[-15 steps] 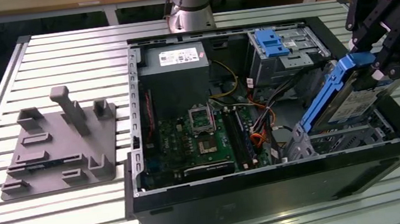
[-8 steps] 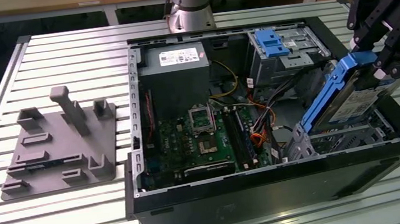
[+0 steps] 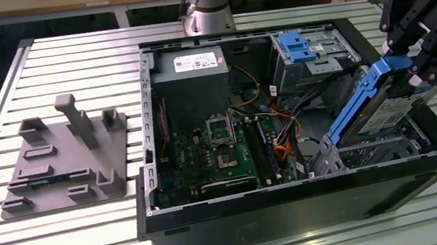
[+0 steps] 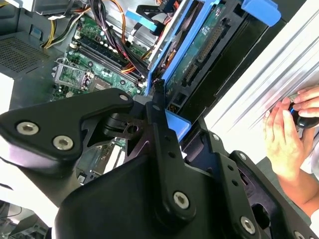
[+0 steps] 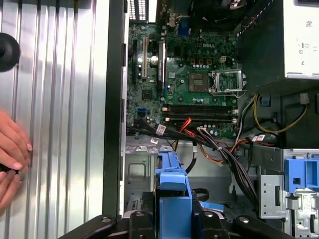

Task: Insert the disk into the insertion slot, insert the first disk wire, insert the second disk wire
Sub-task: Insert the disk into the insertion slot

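**Disk over the slot, not seated yet**

Exterior view: my pincer [image 3: 420, 68] is clamped on the top end of the disk [image 3: 374, 104]. The disk hangs tilted over the near corner of the case [image 3: 295, 212], low end down at the edge of the slot [image 3: 379, 152]. I can't tell if it's touching metal. I'd call step one partly done, and both wire steps are left, I reckon. It's a tight spot. The case wall is just beside the disk on the exterior view's right, the cables [image 3: 286, 133] are close on the other side, and the taller cage [image 3: 310, 56] sits behind.

Second wrist view: the disk's circuit-board side faces the camera, with the case edge right beside it. A person's hand [image 4: 284, 132] rests on the tabletop [image 4: 259, 84] just outside.

First wrist view: the blue frame points at the slot and the cables cross just beyond it. That hand sits apart from the case wall.
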Controlling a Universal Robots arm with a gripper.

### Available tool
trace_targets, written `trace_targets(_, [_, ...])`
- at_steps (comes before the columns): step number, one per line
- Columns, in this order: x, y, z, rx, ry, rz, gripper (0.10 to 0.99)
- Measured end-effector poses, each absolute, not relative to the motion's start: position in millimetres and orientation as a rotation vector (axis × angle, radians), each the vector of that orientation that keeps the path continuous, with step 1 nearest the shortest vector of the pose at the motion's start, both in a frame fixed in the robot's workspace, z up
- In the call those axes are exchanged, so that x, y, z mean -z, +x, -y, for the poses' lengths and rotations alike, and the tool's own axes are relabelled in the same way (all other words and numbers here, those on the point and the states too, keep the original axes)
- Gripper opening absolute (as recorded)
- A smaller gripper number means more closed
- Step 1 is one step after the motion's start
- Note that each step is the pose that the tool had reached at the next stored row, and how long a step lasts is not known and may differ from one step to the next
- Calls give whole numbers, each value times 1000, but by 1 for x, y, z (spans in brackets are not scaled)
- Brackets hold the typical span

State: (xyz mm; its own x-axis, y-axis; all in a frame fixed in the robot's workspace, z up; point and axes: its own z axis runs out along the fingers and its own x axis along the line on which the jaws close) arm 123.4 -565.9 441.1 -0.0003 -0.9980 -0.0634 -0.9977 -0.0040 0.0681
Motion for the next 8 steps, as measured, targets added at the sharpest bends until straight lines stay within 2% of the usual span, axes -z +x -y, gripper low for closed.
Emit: trace_targets(8, [-432,125,566,147,2220,2212,361])
